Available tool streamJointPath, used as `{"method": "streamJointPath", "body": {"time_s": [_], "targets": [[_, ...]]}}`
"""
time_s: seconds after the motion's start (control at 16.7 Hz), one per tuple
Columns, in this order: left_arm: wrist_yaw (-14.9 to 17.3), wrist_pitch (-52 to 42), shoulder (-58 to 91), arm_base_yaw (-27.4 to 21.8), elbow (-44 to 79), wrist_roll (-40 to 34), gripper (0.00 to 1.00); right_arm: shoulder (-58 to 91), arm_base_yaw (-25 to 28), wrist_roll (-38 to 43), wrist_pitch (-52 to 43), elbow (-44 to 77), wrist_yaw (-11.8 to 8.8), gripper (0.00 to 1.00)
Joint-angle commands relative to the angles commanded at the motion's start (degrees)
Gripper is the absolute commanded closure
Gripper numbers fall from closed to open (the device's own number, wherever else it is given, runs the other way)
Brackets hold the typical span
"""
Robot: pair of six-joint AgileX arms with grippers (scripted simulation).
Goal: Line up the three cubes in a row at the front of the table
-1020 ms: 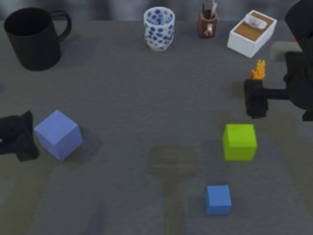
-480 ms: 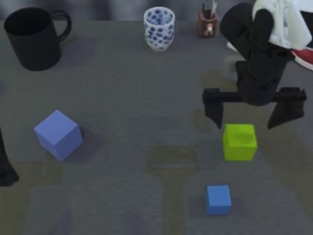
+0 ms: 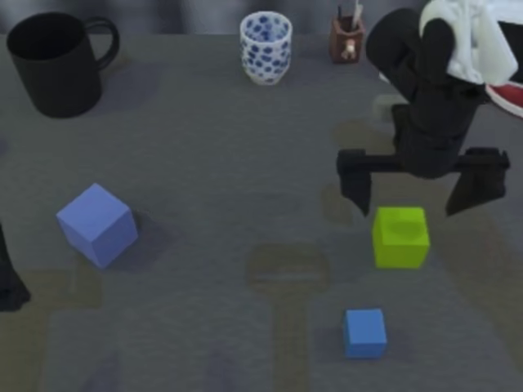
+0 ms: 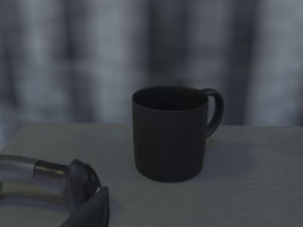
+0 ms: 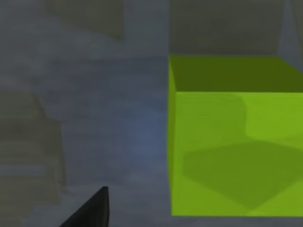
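Observation:
The lime-green cube (image 3: 400, 237) sits right of the table's middle and fills the right wrist view (image 5: 232, 151). My right gripper (image 3: 417, 192) hovers just behind and above it, open wide. Its fingers (image 3: 356, 184) spread broader than the cube and touch nothing; one fingertip (image 5: 92, 210) shows in the wrist view. The small bright blue cube (image 3: 364, 332) lies nearer the front. At the left rests the large periwinkle cube (image 3: 96, 223), turned at an angle. My left arm (image 3: 8, 282) is parked at the left edge, its gripper open, with one finger (image 4: 92, 213) showing.
Along the back stand a black mug (image 3: 57, 61) (image 4: 170, 135), a blue-patterned cup (image 3: 265, 46) and a brown pen holder (image 3: 346, 38). The right arm covers the back right corner. The dark grey table (image 3: 245, 343) has faint yellowish patches.
The right arm swung in from the right edge to above the green cube, then nearly stopped. The left arm drew back from the periwinkle cube to the left edge. No cube moved.

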Motion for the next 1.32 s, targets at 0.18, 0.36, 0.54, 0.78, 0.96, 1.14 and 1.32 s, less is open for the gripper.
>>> {"method": "streamJointPath", "body": {"time_s": [0.18, 0.36, 0.54, 0.78, 0.96, 1.14, 1.32], "targets": [[0.00, 0.00, 0.00, 0.00, 0.00, 0.00, 0.00, 2.12, 0.11, 0.04, 5.85, -3.53, 0.02, 0.00], [0.00, 0.00, 0.00, 0.00, 0.00, 0.00, 0.00, 4.95, 0.18, 0.17, 13.81, -8.10, 0.04, 0.00], [0.00, 0.00, 0.00, 0.00, 0.00, 0.00, 0.00, 6.45, 0.24, 0.25, 17.02, -10.39, 0.06, 0.00], [0.00, 0.00, 0.00, 0.00, 0.00, 0.00, 0.00, 6.46, 0.24, 0.25, 17.05, -10.41, 0.06, 0.08], [0.00, 0.00, 0.00, 0.00, 0.00, 0.00, 0.00, 6.46, 0.24, 0.25, 17.05, -10.41, 0.06, 0.30], [0.00, 0.00, 0.00, 0.00, 0.00, 0.00, 0.00, 6.46, 0.24, 0.25, 17.05, -10.41, 0.06, 0.53], [0.00, 0.00, 0.00, 0.00, 0.00, 0.00, 0.00, 6.46, 0.24, 0.25, 17.05, -10.41, 0.06, 0.75]]}}
